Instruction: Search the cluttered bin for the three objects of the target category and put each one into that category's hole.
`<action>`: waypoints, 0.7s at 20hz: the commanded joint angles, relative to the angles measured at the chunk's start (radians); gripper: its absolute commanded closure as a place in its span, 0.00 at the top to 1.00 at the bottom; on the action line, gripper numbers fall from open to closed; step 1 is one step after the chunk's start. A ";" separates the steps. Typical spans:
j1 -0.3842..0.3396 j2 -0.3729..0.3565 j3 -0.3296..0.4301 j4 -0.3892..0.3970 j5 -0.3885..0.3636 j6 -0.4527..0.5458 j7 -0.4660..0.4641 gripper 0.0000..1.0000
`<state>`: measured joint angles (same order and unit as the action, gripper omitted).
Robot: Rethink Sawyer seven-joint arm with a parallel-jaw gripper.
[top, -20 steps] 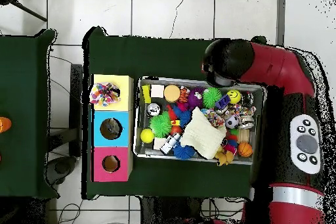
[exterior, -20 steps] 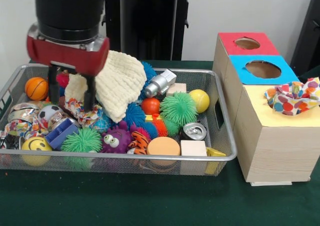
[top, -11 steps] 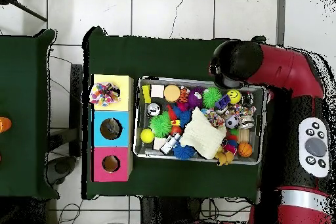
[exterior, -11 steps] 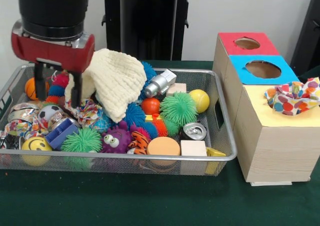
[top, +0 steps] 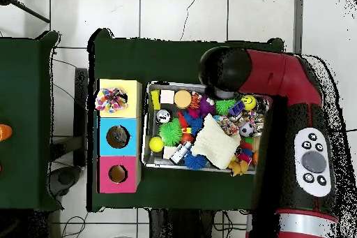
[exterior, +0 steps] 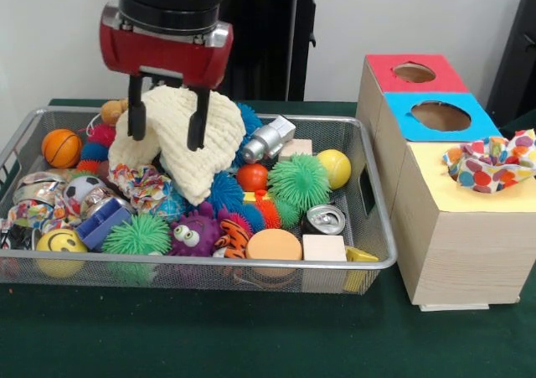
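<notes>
- Claw (exterior: 164, 114) hanging over the wire bin (exterior: 368, 219), fingers spread apart, nothing between them.
- Cream knitted cloth (exterior: 194, 143) directly under and behind the fingertips, heaped on the toys; contact not clear, though the right-hand finger overlaps it in the front view.
- Patterned fabric scrap (exterior: 138, 181) just below the claw, beneath the knit's lower edge.
- Orange basketball (exterior: 61, 147) off to the claw's left in the front view, at the bin's edge.
- Silver hex bolt (exterior: 268, 139) to the right of the claw, beyond the knit; red ball (exterior: 251, 178) and green spiky ball (exterior: 299, 181) lower right.
- Purple monster with googly eyes (exterior: 194, 233) and smiley ball (exterior: 59, 244) well below the claw, near the front rim.
- Wooden box (exterior: 448, 244) far right, outside the bin, with red, blue and yellow tops; spotted cloth (exterior: 492, 162) sitting in the yellow top's hole.
- Overhead: arm (top: 279, 82) covering the bin's corner, knit (top: 215, 142) spread mid-bin.
</notes>
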<state>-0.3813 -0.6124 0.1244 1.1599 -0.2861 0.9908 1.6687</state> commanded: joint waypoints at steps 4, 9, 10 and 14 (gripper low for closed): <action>-0.016 0.011 0.107 0.117 0.010 0.034 -0.132 1.00; -0.008 0.037 0.137 0.091 0.006 0.033 -0.151 1.00; -0.006 0.043 0.137 0.068 -0.006 0.046 -0.166 1.00; -0.003 0.059 0.144 -0.033 -0.047 0.114 -0.225 1.00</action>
<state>-0.3791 -0.6105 0.1767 1.1510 -0.2830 0.9919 1.6687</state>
